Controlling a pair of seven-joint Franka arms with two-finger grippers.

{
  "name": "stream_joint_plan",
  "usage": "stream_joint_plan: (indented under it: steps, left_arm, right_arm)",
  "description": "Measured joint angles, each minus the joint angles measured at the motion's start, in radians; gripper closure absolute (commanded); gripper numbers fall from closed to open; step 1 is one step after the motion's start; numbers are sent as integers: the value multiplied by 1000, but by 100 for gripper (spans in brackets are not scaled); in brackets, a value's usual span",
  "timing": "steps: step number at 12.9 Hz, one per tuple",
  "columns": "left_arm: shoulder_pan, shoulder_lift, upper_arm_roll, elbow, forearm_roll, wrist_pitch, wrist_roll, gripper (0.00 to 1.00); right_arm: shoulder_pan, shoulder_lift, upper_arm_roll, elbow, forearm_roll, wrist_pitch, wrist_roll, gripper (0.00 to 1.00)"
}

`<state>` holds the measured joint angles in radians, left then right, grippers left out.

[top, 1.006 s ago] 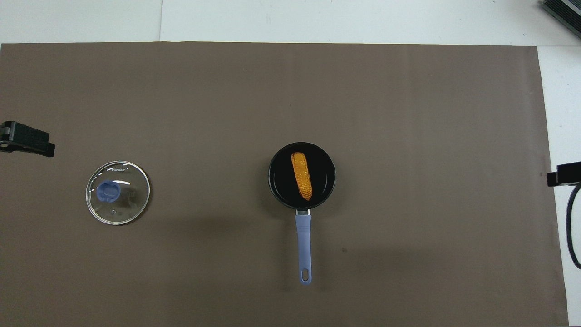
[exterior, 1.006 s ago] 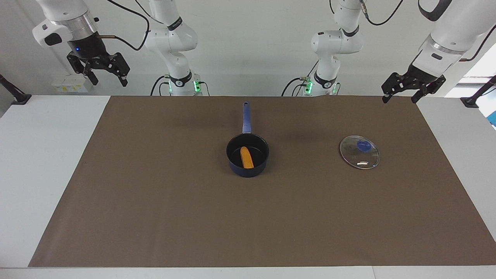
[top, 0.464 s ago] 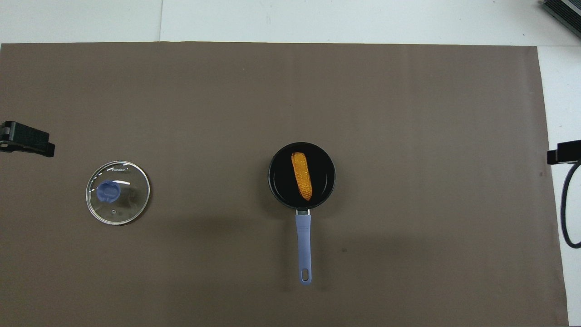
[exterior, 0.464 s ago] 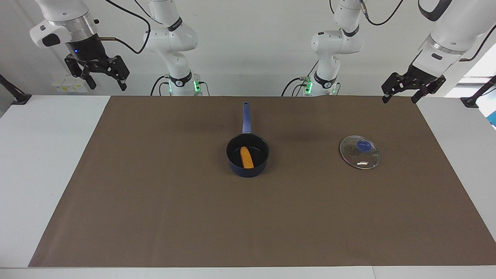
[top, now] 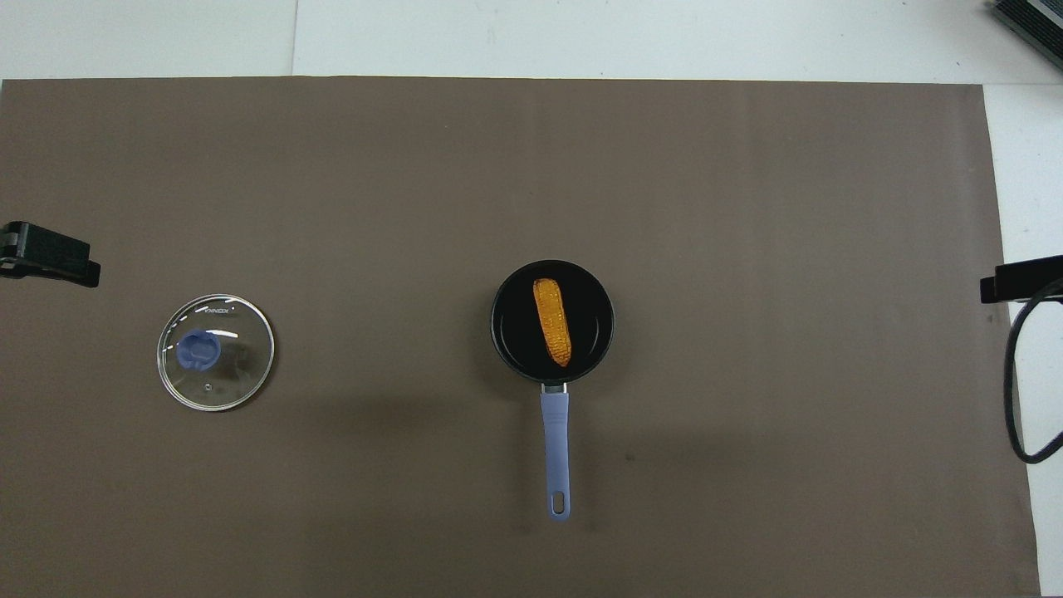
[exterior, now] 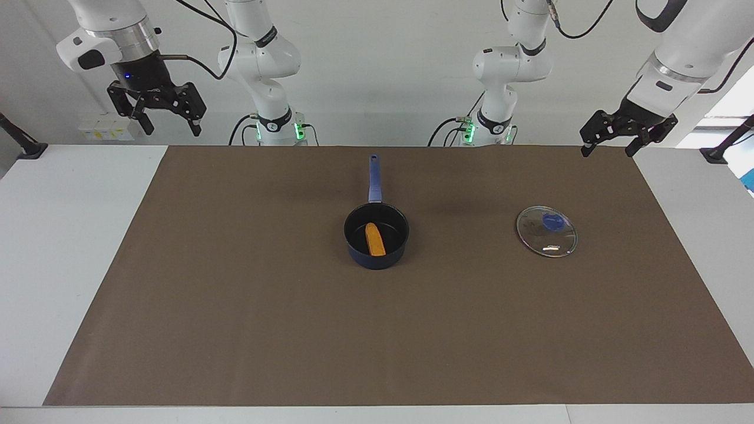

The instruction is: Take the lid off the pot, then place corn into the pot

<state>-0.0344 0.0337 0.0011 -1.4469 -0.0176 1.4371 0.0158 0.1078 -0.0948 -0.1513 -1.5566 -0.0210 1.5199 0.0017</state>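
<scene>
The dark navy pot (exterior: 377, 259) stands at the middle of the brown mat, its long blue handle (exterior: 373, 178) pointing toward the robots. The orange-yellow corn (exterior: 374, 239) lies inside the pot, as the overhead view (top: 552, 322) also shows. The glass lid (exterior: 546, 231) with its blue knob lies flat on the mat toward the left arm's end, apart from the pot. My left gripper (exterior: 608, 151) hangs open and empty over the middle of the mat's left edge. My right gripper (exterior: 171, 128) hangs open and empty, high over the right arm's end of the table.
The brown mat (exterior: 235, 306) covers most of the white table (exterior: 65, 247). In the overhead view only the tip of the left gripper (top: 46, 259) and of the right gripper (top: 1017, 281) show at the edges. A black cable (top: 1015, 390) loops below the right gripper.
My right gripper has shifted a little toward the middle of the table, staying high, open and empty. The left arm, pot, corn and lid have not moved.
</scene>
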Motion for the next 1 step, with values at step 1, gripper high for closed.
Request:
stream_joint_plan:
  steps: [1]
  left_arm:
    - [0,0,0,0,0,0,0,0]
  right_arm:
    - [0,0,0,1,0,0,0,0]
